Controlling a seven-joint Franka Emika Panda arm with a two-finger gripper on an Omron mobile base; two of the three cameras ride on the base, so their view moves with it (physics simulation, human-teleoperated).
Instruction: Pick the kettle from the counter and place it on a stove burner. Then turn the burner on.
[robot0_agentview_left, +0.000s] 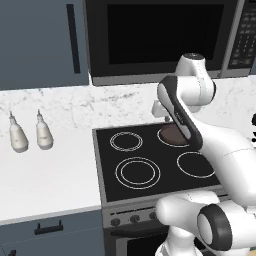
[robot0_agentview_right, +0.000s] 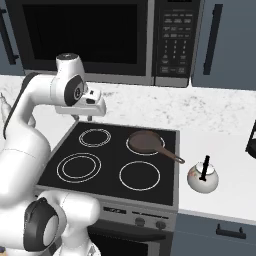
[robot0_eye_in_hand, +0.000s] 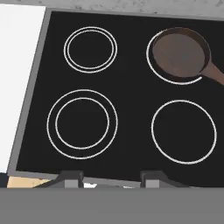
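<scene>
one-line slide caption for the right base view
Kettle waits on counter right of cooktop; pan occupies a rear ring.

Up at twelve o'clock a dark microwave (robot0_agentview_right: 80, 37) hangs with its button panel (robot0_agentview_right: 172, 40) on the right, flanked by grey-blue wall cabinets (robot0_agentview_left: 42, 42) with dark handles. Behind it all runs a white speckled stone wall (robot0_agentview_right: 210, 107). Down at six o'clock, lower cabinets (robot0_agentview_left: 50, 230) show a dark pull, with oven knobs (robot0_agentview_right: 147, 222) below the front edge.

Brown pan (robot0_agentview_right: 144, 142) on rear right ring; large double-ring burner (robot0_agentview_right: 78, 167) and counter (robot0_agentview_right: 235, 172) around kettle (robot0_agentview_right: 203, 177) open.
</scene>
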